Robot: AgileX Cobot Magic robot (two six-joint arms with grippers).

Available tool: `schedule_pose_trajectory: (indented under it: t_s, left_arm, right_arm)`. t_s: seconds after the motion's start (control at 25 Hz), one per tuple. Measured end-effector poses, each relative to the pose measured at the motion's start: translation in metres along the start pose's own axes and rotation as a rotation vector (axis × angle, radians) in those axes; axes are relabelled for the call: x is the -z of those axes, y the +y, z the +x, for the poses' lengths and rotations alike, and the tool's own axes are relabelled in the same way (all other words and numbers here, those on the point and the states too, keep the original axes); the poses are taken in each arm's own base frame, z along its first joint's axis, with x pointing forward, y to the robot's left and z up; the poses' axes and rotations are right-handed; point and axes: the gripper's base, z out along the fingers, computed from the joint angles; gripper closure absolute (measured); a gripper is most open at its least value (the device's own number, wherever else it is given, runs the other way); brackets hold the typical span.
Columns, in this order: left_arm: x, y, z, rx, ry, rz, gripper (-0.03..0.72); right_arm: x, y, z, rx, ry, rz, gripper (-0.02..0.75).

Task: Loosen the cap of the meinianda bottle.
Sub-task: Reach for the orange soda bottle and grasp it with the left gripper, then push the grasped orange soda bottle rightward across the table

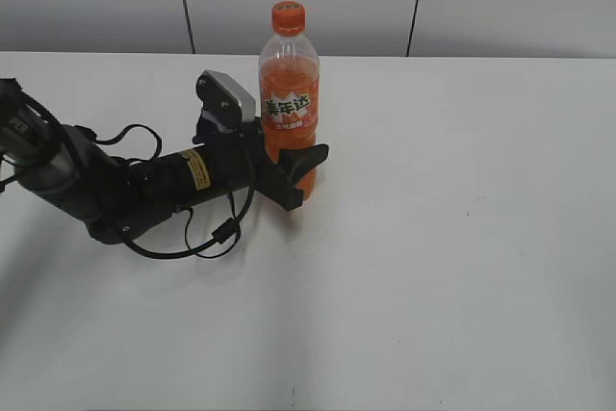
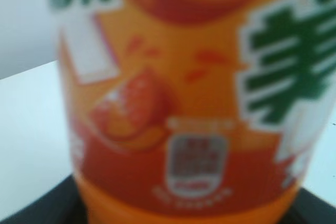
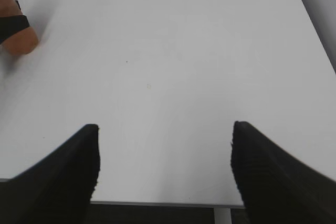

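Bottle: the meinianda bottle stands upright on the white desk, left of the middle and toward the far edge.
Cap: the cap sits on the neck, orange, with nothing touching it.
Left gripper: the left gripper lies low along the desk, one finger on each side of the bottle's lower body; whether the pads press the plastic, I cannot tell.
Left wrist view: the label fills it, blurred.
Right gripper: the right gripper hangs over bare desk near the front edge, jaws wide apart with nothing between, well apart from the bottle.
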Motion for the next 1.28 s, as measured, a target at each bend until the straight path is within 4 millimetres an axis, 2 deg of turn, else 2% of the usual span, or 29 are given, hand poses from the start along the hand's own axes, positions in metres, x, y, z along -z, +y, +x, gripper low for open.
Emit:
schedule_pose_trajectory:
  t_s: [0.44, 0.64, 0.8, 0.88, 1.08, 1.28]
  left_arm:
    - [0.002, 0.000, 0.001, -0.016, -0.029, 0.046, 0.293]
    - [0.023, 0.013, 0.003, -0.114, -0.020, 0.187, 0.293]
    - [0.045, 0.031, -0.006, -0.158, 0.018, 0.254, 0.293]
    - [0.052, 0.034, -0.013, -0.186, 0.027, 0.287, 0.293]
    - [0.053, 0.025, -0.016, -0.184, 0.053, 0.367, 0.293]
    - [0.041, 0.006, -0.018, -0.165, 0.051, 0.418, 0.293]
  right_arm:
    - [0.000, 0.000, 0.000, 0.000, 0.000, 0.000, 0.153]
    - [0.000, 0.000, 0.000, 0.000, 0.000, 0.000, 0.153]
    - [0.000, 0.000, 0.000, 0.000, 0.000, 0.000, 0.153]
    - [0.000, 0.000, 0.000, 0.000, 0.000, 0.000, 0.153]
    - [0.000, 0.000, 0.000, 0.000, 0.000, 0.000, 0.153]
    - [0.000, 0.000, 0.000, 0.000, 0.000, 0.000, 0.153]
